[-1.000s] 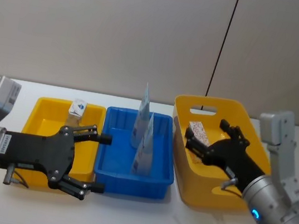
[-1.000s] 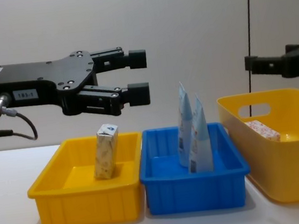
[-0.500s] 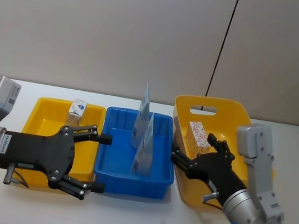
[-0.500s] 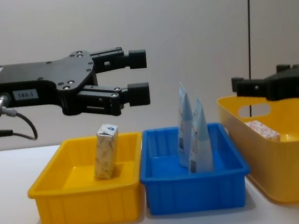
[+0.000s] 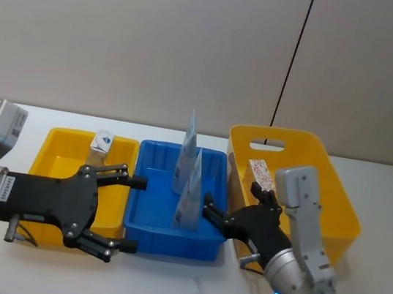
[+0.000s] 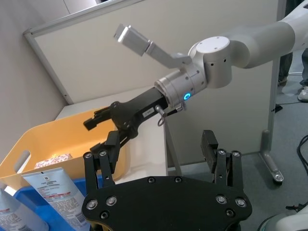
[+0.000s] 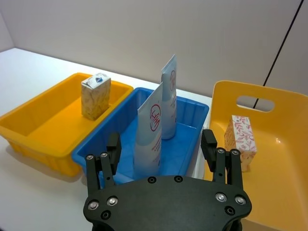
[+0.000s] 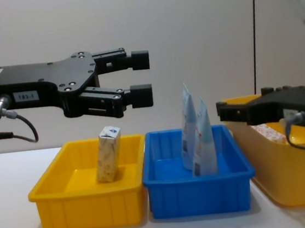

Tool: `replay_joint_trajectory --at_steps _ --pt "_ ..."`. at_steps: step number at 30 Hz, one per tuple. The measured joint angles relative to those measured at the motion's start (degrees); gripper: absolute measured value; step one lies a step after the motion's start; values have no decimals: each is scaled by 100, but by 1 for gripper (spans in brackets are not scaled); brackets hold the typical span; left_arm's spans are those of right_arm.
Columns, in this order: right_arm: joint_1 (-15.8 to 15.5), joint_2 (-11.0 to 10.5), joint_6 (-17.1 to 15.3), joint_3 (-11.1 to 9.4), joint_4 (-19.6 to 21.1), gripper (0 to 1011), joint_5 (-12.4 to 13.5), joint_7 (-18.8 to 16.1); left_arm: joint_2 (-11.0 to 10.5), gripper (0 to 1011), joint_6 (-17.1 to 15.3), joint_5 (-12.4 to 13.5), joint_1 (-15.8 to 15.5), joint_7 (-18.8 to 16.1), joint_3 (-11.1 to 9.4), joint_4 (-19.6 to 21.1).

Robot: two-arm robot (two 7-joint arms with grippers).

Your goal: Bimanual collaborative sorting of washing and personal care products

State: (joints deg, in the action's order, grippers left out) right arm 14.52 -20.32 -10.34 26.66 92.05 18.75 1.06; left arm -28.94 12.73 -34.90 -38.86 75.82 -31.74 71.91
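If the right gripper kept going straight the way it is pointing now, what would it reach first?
Most likely the nearer squeeze tube in the blue tray: the open right gripper points leftward at its upper part, though the exact depth alignment is unclear.

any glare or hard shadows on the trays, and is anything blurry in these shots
Head view: even light, faint sheen on the blue plastic tray. Chest view: soft shadow under the shallow yellow plastic tray; the black right gripper looks slightly soft. Right wrist view: tall pale-blue-and-white squeeze tubes sharp, soft shadow beside the trays.
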Motion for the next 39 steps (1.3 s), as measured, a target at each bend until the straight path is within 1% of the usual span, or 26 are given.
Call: replay_joint_trajectory --at_steps 3,6,13,15,16,19,24,25,28,29,32,34,39 --pt "71 64 1 37 -109 1004 -49 6 0 1001 0 0 0 0 0 0" --pt "207 185 13 111 -347 1004 -140 12 0 1001 0 0 0 0 0 0" --pt "416 359 89 207 -718 1004 -288 24 0 1001 0 0 0 0 0 0" --pt "517 438 136 243 -907 1004 -357 25 0 1001 0 0 0 0 0 0" --pt "517 438 136 243 -907 1004 -357 25 0 1001 0 0 0 0 0 0" --pt "654 534 203 283 -1148 1004 -436 23 0 1002 0 0 0 0 0 0" --pt "812 629 295 331 -1421 1004 -520 -6 0 1001 0 0 0 0 0 0" --pt "868 661 329 346 -1526 1004 -551 -20 0 1001 0 0 0 0 0 0" --pt "941 705 372 364 -1654 1004 -589 -45 0 1001 0 0 0 0 0 0" --pt "995 734 400 375 -1757 1004 -610 -61 0 1001 0 0 0 0 0 0" --pt "1058 774 440 389 -1872 1004 -645 -82 0 1001 0 0 0 0 0 0" --pt "1149 828 501 411 -2037 1004 -697 -110 0 1002 0 0 0 0 0 0" --pt "1257 906 565 444 -2247 1004 -768 -133 0 1001 0 0 0 0 0 0"
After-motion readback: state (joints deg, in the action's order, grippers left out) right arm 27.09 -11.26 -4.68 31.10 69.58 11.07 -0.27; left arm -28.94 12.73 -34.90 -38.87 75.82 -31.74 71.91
